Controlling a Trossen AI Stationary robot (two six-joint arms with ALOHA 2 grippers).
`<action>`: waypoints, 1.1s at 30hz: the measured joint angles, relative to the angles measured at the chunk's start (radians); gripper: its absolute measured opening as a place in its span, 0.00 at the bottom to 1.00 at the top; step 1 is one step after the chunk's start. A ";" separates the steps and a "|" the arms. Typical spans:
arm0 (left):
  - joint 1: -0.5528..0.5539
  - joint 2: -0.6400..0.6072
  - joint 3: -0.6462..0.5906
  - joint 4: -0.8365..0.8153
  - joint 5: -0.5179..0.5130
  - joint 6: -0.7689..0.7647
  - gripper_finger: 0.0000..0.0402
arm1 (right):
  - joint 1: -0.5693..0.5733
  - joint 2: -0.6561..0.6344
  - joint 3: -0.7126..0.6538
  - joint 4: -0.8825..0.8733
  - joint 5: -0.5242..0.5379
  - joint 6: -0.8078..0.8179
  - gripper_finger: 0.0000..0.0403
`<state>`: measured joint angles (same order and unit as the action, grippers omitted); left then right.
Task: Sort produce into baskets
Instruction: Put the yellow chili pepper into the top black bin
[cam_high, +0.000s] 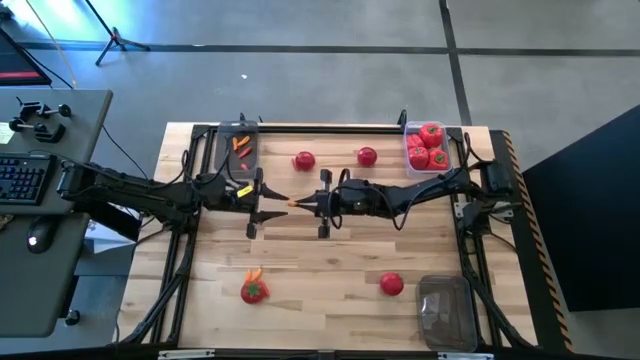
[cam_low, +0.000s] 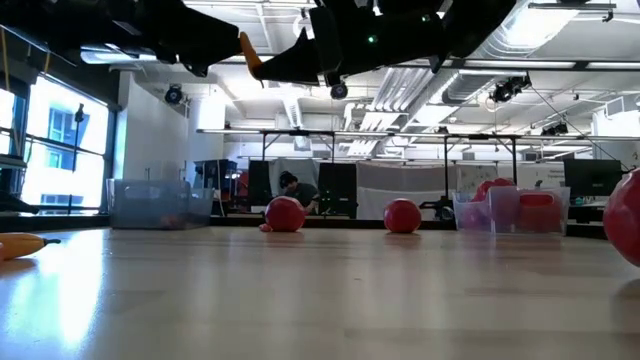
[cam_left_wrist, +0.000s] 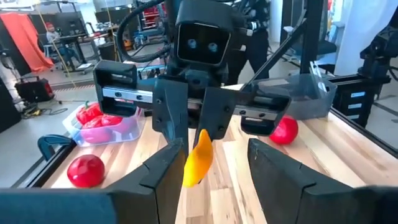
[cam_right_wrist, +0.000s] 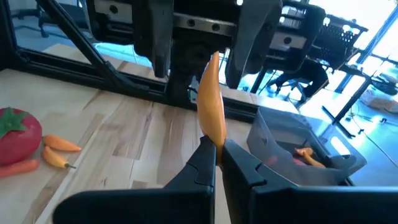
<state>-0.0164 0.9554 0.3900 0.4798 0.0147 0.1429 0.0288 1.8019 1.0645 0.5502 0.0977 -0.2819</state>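
My right gripper (cam_high: 302, 202) is shut on a thin orange carrot-like piece (cam_right_wrist: 210, 102), held high above the middle of the table. My left gripper (cam_high: 278, 201) faces it, open; its fingers stand on either side of the piece's free end (cam_left_wrist: 198, 158) without touching. The far-left basket (cam_high: 237, 148) holds orange pieces. The far-right basket (cam_high: 432, 147) holds red tomatoes. A third basket (cam_high: 446, 310) stands near right. Loose tomatoes (cam_high: 304, 160) (cam_high: 367, 156) (cam_high: 391, 284) rest on the table. Another tomato (cam_high: 254, 292) lies near left with orange pieces (cam_high: 254, 274) beside it. My right gripper pinches the carrot-like piece by one end (cam_right_wrist: 214, 142) between its two fingertips. The fingers lie level, coming from the table's right side, in line with the piece. The piece is lifted clear and sticks out toward my left gripper, its free end (cam_right_wrist: 212, 62) between that gripper's open fingers.
Black frame rails (cam_high: 330, 127) run along the table's far edge and sides. A desk with a keyboard (cam_high: 22, 178) stands off the table's left. Bare wood (cam_high: 330, 270) lies between the near-left tomato and the near-right tomato.
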 joint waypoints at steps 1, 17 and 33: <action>-0.001 0.000 0.000 0.006 0.000 -0.001 0.41 | 0.000 0.000 0.000 0.003 -0.002 0.000 0.00; 0.000 0.076 0.000 0.095 0.033 -0.068 0.14 | 0.001 0.000 0.000 0.022 -0.048 0.015 0.00; 0.003 0.088 0.000 0.151 -0.005 -0.039 0.01 | 0.002 0.000 0.000 -0.021 -0.011 0.083 0.20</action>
<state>-0.0132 1.0430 0.3904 0.6309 0.0096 0.1041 0.0307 1.8019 1.0645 0.5288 0.0866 -0.1992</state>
